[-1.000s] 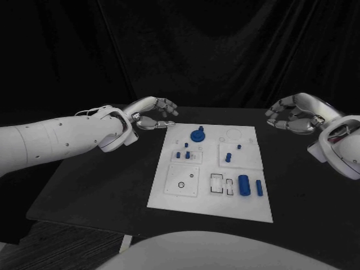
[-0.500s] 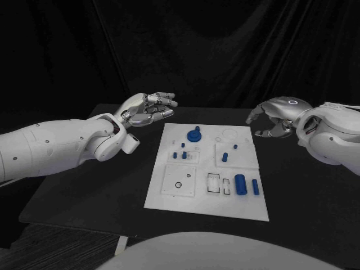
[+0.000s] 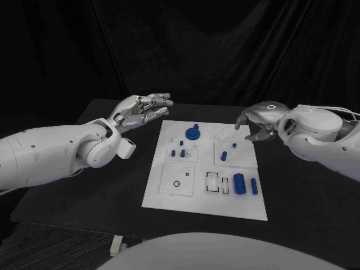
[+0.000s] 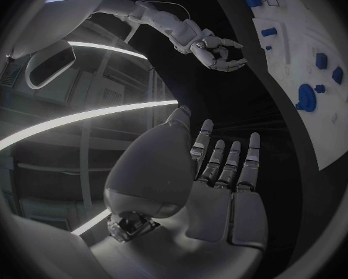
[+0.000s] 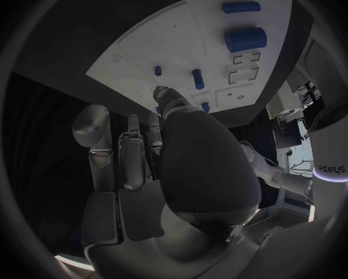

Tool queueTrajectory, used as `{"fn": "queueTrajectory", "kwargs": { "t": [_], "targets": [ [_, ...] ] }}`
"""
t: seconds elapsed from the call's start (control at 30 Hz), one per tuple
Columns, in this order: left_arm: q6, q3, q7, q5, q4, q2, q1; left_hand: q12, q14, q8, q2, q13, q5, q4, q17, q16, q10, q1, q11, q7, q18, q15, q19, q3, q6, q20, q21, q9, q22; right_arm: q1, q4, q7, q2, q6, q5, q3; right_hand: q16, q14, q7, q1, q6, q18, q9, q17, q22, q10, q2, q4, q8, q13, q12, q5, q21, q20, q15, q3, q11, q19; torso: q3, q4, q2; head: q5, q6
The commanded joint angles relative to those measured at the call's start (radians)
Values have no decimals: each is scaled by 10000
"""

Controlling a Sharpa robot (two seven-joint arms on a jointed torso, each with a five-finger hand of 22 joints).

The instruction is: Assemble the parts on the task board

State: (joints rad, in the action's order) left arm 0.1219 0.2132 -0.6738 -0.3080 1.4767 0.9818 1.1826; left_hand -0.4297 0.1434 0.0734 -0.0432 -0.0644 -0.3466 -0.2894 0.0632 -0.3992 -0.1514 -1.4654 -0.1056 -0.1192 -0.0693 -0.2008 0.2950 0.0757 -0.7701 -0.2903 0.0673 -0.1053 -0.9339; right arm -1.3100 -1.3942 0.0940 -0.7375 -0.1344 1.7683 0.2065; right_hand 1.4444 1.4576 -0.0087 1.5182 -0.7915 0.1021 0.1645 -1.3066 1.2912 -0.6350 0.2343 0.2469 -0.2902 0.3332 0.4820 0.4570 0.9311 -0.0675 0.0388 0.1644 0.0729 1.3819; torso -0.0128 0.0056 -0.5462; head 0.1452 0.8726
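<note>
White and flat, the task board (image 3: 180,194) lies in the middle of the black table (image 3: 75,197) in the head view, carrying blue parts: a round knobbed piece (image 3: 194,133) near its far edge, small pegs (image 3: 180,153) just below that, a short peg (image 3: 225,157) to their right, and a large cylinder (image 3: 240,184) with a slimmer bar (image 3: 253,186) beside it near the front right. The left hand (image 3: 141,109) hangs above the table just off the board's far left corner, palm facing sideways toward the robot, fingers apart, holding nothing. The right hand (image 3: 257,121) hovers over the board's far right corner, fingers curled downward; nothing shows in it, though how far the fingers close cannot be told from here. In the left wrist view, the left hand (image 4: 220,173) shows straight, slightly spread fingers (image 4: 253,158) and an empty palm, with the board (image 4: 298,56) off to one side and the right hand (image 4: 213,49) beyond, its fingers bent inward. In the right wrist view, the right hand (image 5: 155,155) is seen from behind, its fingers (image 5: 134,152) reaching toward the board (image 5: 166,37), where the large cylinder (image 5: 246,39) and slim bar (image 5: 241,7) lie; its grasp is hidden by the hand's own bulk.
</note>
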Motion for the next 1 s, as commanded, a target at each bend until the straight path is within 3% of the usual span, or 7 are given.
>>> {"fn": "queueTrajectory", "kwargs": {
  "t": [0.03,0.17,0.3,0.4,0.53,0.73,1.0],
  "targets": [
    [-491,-9,-1436,409,38,-8,18,-153,-5,-85,-155,92,-191,12,-108,-156,69,-24,-22,70,-249,-152,-11,353,213,-14,15,132,125,165,238,-296,179,104,282,-7,34,655,-20,-113,-65,146,156,-486,1186,-177,45,22,163,-28,271,161,-41,45,30,328,-56,186,93,141,-111,-119,0],
    [-578,-8,-1511,420,55,-8,8,-186,-56,-92,-172,93,-202,-1,-127,-75,80,-28,-37,67,-239,-159,0,388,266,-6,9,141,153,342,544,-458,437,39,285,-8,17,664,-106,-169,-91,139,215,-461,1206,-364,25,-22,206,-36,392,163,8,66,53,391,-85,239,122,236,-122,-254,0],
    [-630,-8,-1611,425,73,10,-3,-202,-336,-125,-238,112,-203,-10,-175,214,209,-5,17,64,-212,-67,-164,561,592,20,-39,196,305,484,819,-573,668,59,286,-8,7,669,-57,-250,-202,137,272,-452,1212,-509,0,-35,205,-58,460,132,7,80,67,443,-101,262,130,244,-111,-310,0],
    [-698,-7,-1648,426,102,57,-11,-180,-731,-145,-332,133,-243,3,-227,676,452,-93,61,102,-122,169,-584,777,1094,-6,-57,291,721,564,1030,-656,827,63,285,-8,10,674,-6,-247,-225,134,293,-462,1217,-569,-27,-65,223,-76,479,159,15,85,69,496,-100,274,133,195,-56,-287,0],
    [-750,-7,-1658,427,128,106,-15,-174,-911,-127,-393,140,-281,3,-254,927,577,-173,39,64,-19,324,-864,858,1113,-15,-88,299,1319,629,1255,-735,968,106,155,-8,19,682,121,-228,-316,130,343,-484,1227,-639,-53,-139,240,-129,480,285,17,92,74,615,-101,288,122,176,-25,-279,0],
    [-900,-6,-1623,428,155,142,-18,-158,-918,-127,-440,146,-342,19,-248,890,631,-251,35,60,0,310,-880,862,1142,-20,-72,305,1327,702,1446,-789,1059,163,38,-8,15,687,359,-277,-566,129,472,-490,1238,-679,-17,-253,224,-233,449,554,-12,96,71,801,-86,295,97,143,37,-204,0],
    [-1070,-6,-1546,428,107,90,-20,-163,-871,-126,-494,151,-486,48,-227,721,721,-445,65,73,17,187,-790,868,1189,-31,-24,314,1278,737,1540,-738,1083,276,-5,-8,-11,679,430,-382,-753,137,584,-454,1230,-667,36,-291,173,-268,450,645,-78,92,64,845,-78,283,89,127,64,-156,0]
  ]
}}
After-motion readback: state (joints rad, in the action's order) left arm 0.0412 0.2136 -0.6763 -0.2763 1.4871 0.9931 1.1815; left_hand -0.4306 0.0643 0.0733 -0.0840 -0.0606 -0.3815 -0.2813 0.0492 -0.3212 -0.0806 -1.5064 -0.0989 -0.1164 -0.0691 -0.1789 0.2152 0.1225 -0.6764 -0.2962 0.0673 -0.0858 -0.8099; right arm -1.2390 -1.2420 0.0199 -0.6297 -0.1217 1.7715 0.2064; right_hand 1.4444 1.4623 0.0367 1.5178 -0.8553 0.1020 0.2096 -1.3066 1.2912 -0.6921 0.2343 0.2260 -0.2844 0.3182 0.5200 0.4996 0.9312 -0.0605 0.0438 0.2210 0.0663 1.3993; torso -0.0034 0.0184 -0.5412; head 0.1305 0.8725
